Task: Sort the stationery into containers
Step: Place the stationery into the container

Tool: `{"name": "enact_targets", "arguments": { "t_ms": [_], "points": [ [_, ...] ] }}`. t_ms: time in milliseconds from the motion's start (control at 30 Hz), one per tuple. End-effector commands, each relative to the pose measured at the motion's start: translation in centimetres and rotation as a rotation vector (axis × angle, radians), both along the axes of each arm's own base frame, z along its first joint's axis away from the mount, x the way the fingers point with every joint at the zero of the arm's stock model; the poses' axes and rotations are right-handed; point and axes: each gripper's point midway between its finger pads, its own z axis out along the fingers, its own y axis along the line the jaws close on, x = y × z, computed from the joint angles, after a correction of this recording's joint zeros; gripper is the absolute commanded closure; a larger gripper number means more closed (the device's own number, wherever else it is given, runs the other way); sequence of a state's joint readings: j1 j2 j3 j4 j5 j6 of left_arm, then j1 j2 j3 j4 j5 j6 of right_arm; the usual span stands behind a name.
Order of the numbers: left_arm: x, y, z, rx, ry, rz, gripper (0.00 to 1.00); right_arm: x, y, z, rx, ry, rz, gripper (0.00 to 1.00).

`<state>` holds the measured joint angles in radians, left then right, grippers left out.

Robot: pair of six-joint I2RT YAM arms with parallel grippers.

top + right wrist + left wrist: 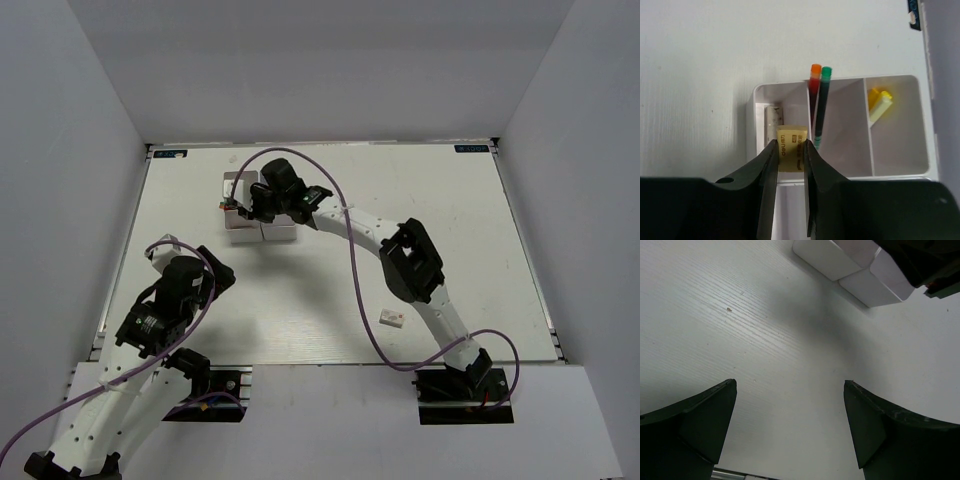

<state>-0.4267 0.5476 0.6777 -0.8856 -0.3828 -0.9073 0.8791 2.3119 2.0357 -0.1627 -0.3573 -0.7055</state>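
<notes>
**Tan eraser pinched over the white organiser**

The right gripper (790, 145) has its smooth black fingers (767, 170) drawn narrow, clamping a matte tan block eraser (791, 149) between their tips at lower centre, over the left cell of the glossy, square-celled plastic organiser (900, 176). Two thin pens (823, 102), orange- and green-capped, lean on a divider. The left gripper (790, 425) gapes wide over the grained white table (740, 315).

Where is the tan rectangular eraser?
Right wrist view: the tan rectangular eraser is in the right gripper, over the left compartment of the white plastic organiser.

White table (450, 220) between plain grey walls (60, 150)
</notes>
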Motion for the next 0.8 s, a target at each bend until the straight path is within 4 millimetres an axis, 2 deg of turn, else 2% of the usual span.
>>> {"name": "enact_targets", "arguments": {
  "t_ms": [0, 100, 133, 267, 367, 467, 567, 633, 667, 700, 733, 767],
  "points": [
    [-0.1, 0.5, 0.1, -0.003, -0.002, 0.031, 0.03, 0.2, 2.0, 1.6, 0.079, -0.023, 0.008, 1.00],
    [-0.1, 0.5, 0.1, -0.003, -0.002, 0.031, 0.03, 0.3, 1.9, 0.7, 0.069, -0.016, 0.009, 0.97],
    [-0.1, 0.5, 0.1, -0.003, -0.002, 0.031, 0.03, 0.4, 1.8, 0.4, 0.063, -0.018, 0.004, 0.87],
    [0.0, 0.0, 0.2, -0.019, -0.005, 0.016, 0.03, 0.5, 1.6, -0.1, 0.057, -0.015, -0.005, 0.60],
    [0.0, -0.3, 0.0, -0.025, 0.000, -0.006, 0.03, 0.3, 1.5, 1.2, 0.078, -0.018, -0.005, 0.51],
    [0.2, -0.8, 0.0, -0.035, -0.009, -0.027, 0.03, 0.0, 1.0, 2.8, 0.099, -0.023, -0.002, 0.46],
    [0.6, -1.4, 0.2, -0.052, -0.028, -0.054, 0.03, -0.5, 0.3, 4.2, 0.113, -0.019, -0.007, 0.46],
    [1.0, -2.1, 0.6, -0.054, -0.047, -0.095, 0.03, -0.5, -0.2, 5.6, 0.127, -0.021, -0.027, 0.52],
    [1.2, -2.4, 0.2, -0.051, -0.039, -0.110, 0.04, -0.8, -0.9, 7.4, 0.146, -0.020, -0.041, 0.65],
    [1.4, -2.7, 0.5, -0.054, -0.053, -0.129, 0.05, -0.9, -1.4, 7.7, 0.143, -0.012, -0.053, 0.74],
    [1.4, -3.4, 0.1, -0.062, -0.042, -0.168, 0.09, 0.1, -2.4, 8.1, 0.141, -0.016, -0.102, 0.85],
    [1.9, -3.9, 0.9, -0.065, -0.082, -0.202, 0.14, 0.0, -3.1, 7.9, 0.143, 0.023, -0.134, 0.97]
  ]
}}
